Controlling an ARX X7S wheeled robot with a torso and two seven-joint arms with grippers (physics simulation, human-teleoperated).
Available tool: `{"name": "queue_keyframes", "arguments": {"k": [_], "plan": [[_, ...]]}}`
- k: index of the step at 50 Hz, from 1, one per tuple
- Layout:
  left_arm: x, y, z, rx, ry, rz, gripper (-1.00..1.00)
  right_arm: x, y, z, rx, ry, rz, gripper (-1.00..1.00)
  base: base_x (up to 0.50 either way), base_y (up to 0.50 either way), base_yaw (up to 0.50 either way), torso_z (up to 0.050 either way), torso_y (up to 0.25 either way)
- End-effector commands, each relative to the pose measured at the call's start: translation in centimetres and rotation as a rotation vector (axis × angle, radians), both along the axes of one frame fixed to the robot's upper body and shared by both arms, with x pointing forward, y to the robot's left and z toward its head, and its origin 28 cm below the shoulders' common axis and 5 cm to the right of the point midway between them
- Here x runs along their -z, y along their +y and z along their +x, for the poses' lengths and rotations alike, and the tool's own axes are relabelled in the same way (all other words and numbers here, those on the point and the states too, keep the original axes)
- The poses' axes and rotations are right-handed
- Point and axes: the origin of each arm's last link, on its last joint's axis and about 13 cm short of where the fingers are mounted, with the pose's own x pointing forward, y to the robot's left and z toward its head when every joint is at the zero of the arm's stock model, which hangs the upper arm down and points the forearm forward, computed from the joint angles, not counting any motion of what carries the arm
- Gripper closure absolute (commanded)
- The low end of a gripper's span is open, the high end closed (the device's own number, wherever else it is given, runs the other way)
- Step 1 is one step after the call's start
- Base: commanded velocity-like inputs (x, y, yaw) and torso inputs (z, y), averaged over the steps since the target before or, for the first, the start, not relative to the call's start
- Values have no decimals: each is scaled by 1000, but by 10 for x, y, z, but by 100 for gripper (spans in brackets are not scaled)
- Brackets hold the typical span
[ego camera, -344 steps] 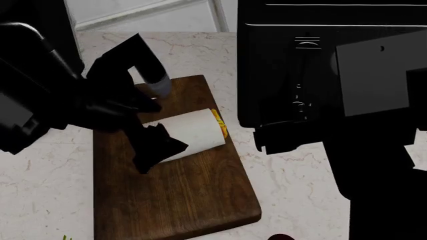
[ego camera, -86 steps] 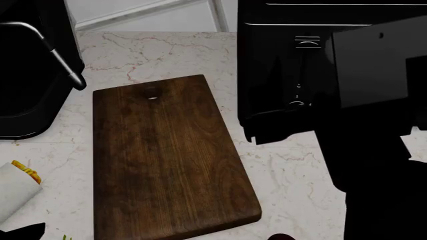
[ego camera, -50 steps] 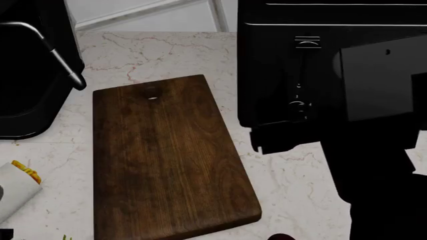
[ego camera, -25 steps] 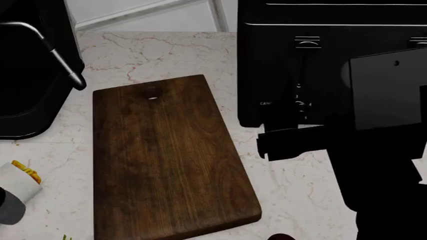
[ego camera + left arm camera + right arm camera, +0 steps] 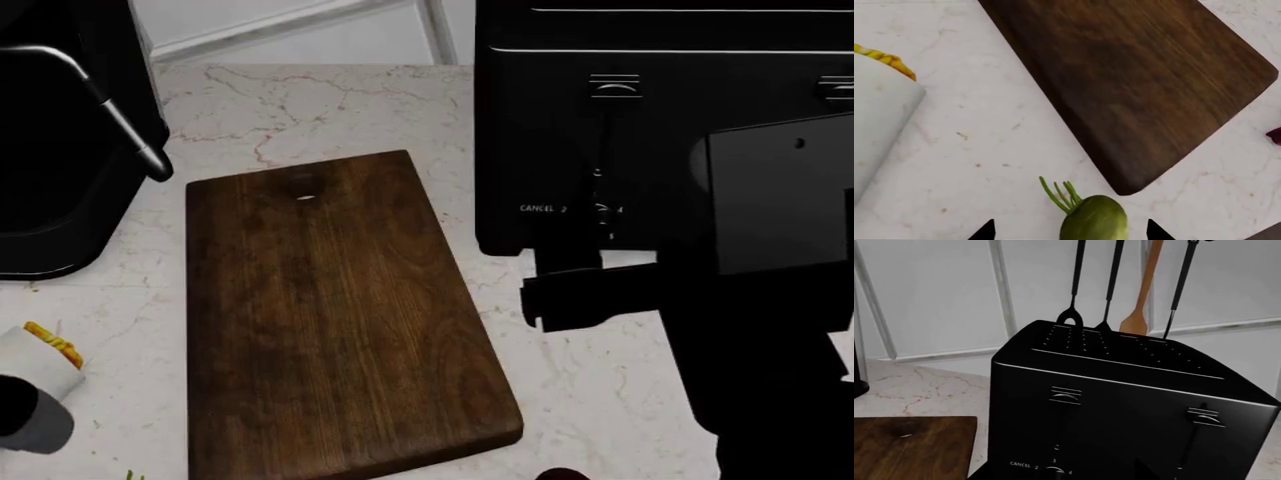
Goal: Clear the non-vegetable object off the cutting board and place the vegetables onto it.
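**A:** Biggest thing first: the toaster [image 5: 654,130] fills the upper right of your head view, and your right arm [image 5: 761,330] hangs in front of it, blocking the lower right. You can't see the right gripper at all, so I can't tell if it's spread or closed. Its wrist camera just stares at the toaster front and some utensils [image 5: 1121,285] hanging behind it.

**B:** And the cutting board [image 5: 334,320]?

**A:** Centre-left of the head view, bare, long side running up the frame, hole at the top end. Good news for you: the wrap [image 5: 38,360] is off it, lying on the marble counter [image 5: 561,400] at the far left edge, well apart from the board. It's cut off by the frame, so you only get the end with the yellow filling. I'd say that half of the job is done.

**B:** Vegetables?

**A:** The yellow-green bulb [image 5: 1094,220] sits at the bottom centre of the left wrist view, stem pointing toward the upper left, just beside the board's rounded corner but not on it. Your left gripper [image 5: 1071,231] looks lined up over it: two dark fingertips [image 5: 984,231] poke in at the bottom edge, spread wide either side, not touching it. The beet [image 5: 1274,135] is only a purple-red sliver at the right edge, too cropped to say much.
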Motion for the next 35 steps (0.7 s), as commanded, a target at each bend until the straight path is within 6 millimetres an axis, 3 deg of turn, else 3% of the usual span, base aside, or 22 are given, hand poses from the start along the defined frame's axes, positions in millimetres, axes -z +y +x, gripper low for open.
{"name": "queue_keyframes", "arguments": {"k": [1, 7, 8, 22, 35], "plan": [[23, -6, -5, 33, 110, -38, -100, -1, -1, -2, 4, -4, -4, -100, 0, 0, -4, 0, 0], [24, -6, -7, 34, 127, -38, -100, -1, -1, -2, 4, -7, -3, -100, 4, -1, -3, 0, 0], [25, -7, -8, 36, 134, -38, 100, -1, -1, -3, 4, -7, -2, -100, 0, -3, -4, 0, 0], [17, -1, -14, 17, 116, -16, 100, -4, -2, -4, 10, -20, 5, -100, 1, 0, -1, -2, 0], [-20, -1, -16, 48, -21, 37, 100, -7, -1, -7, 8, -31, 7, -100, 0, 0, 0, 0, 0]]}}
